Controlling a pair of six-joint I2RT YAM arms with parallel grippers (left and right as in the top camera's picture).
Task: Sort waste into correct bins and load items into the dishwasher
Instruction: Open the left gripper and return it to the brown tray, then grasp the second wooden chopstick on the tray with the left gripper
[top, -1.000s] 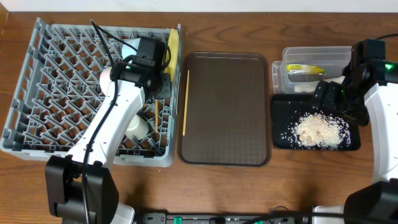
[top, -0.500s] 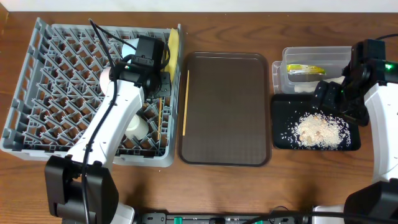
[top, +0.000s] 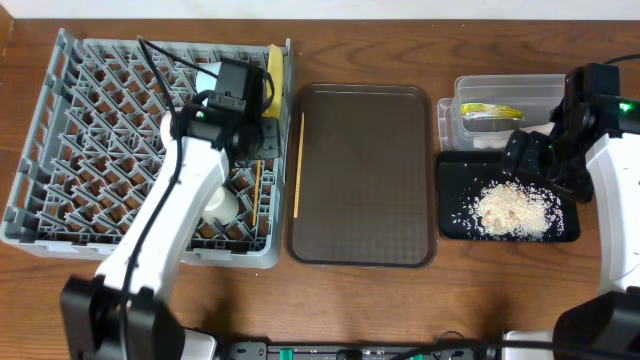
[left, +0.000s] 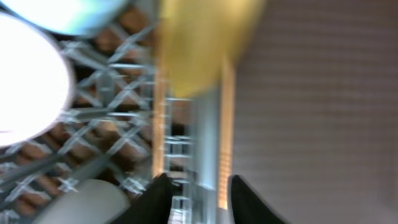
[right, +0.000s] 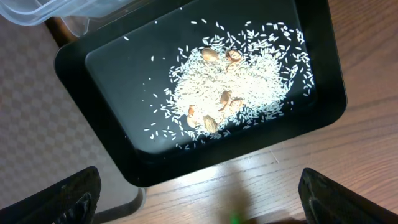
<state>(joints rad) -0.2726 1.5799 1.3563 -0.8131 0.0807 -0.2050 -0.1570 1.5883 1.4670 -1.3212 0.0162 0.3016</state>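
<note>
The grey dish rack (top: 60, 190) holds the upright yellow plate (top: 277, 68), the light-blue bowl (top: 208, 76), a white cup (top: 222, 205) and one chopstick (top: 257, 190). My left gripper (top: 256, 140) hovers over the rack's right side, open and empty. Its blurred wrist view shows the jaws (left: 202, 202) astride the rack wall, with the plate (left: 205, 43) and the white bowl (left: 25, 87). A second chopstick (top: 297, 165) lies on the brown tray's left edge. My right gripper (right: 205, 205) is open above the black tray (right: 99, 106) of rice scraps (right: 236, 87).
The brown serving tray (top: 365, 180) lies in the middle. The clear tub (top: 505, 92) at the back right holds the green-and-yellow wrapper (top: 490, 112) and the white napkin (top: 488, 141). The black tray (top: 455, 190) sits in front of it.
The left arm has shifted slightly upward. A chopstick still shows in the rack under the left gripper. The right arm has not moved.
</note>
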